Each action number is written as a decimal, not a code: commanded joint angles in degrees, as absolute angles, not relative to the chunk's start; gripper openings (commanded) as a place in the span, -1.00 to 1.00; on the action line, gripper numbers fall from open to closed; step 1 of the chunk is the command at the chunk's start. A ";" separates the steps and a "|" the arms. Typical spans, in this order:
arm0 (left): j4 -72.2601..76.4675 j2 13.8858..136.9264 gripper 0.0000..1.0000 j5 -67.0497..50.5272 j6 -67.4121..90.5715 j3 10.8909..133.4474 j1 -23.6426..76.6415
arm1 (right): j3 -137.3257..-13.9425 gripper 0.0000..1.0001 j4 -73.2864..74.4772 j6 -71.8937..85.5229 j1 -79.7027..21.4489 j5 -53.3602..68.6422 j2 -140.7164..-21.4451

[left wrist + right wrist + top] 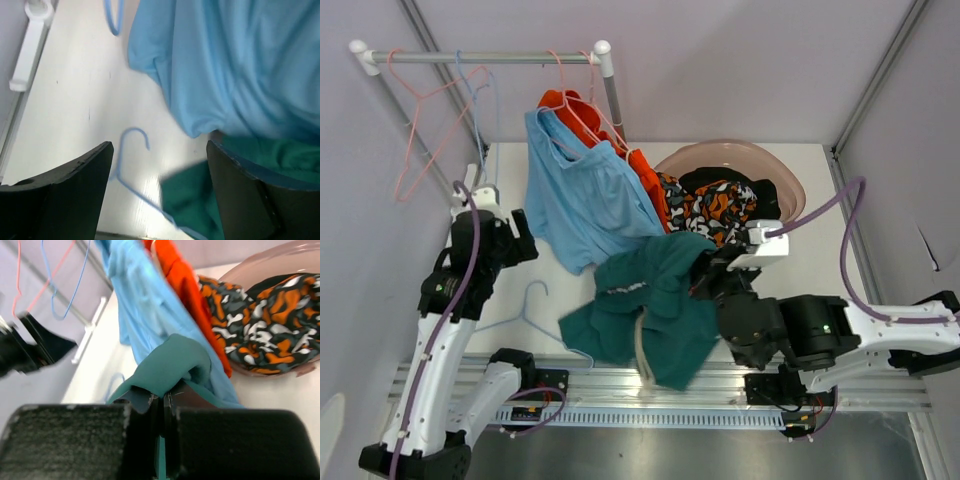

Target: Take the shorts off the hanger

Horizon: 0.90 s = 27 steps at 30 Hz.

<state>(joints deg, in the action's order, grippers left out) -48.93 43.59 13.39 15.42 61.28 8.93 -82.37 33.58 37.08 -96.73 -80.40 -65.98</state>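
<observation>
A white table [820, 260] stands inside pale lilac walls, with a metal rail [480, 57] across the far left corner. At the left end of the rail hang a bare pink hanger [415, 130] and a bare blue wire hanger [480, 100].

Below them, the left gripper [159, 150] hovers over the left side of the table, its jaws spread wide with nothing between them. Another blue hanger [535, 300] lies flat on the table just near of it.

From pink hangers at the right end of the rail hang the light blue shorts [585, 200], spread down toward the middle of the table. The bright orange shorts [645, 175] hang just behind them.

Near of these, the teal shorts [650, 310] drape in a bunch toward the near edge. The right gripper [162, 400] is clamped tight on a fold of their fabric, holding it just beside the hem of the light blue pair.

At the far right sits a round pinkish basin [720, 155]. In it lie the black shorts with orange-and-white pattern [715, 210] and, behind them, the plain black shorts [760, 190].
</observation>
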 commanded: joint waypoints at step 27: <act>-47.46 50.63 0.54 1.05 18.37 57.30 6.59 | -119.65 -1.00 -30.32 -65.88 -66.08 -75.96 -90.08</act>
<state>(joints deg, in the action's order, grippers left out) -48.60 51.44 0.47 17.85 55.42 6.98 -132.25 30.83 -4.45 -62.94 -81.47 -86.65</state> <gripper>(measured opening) 0.776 0.010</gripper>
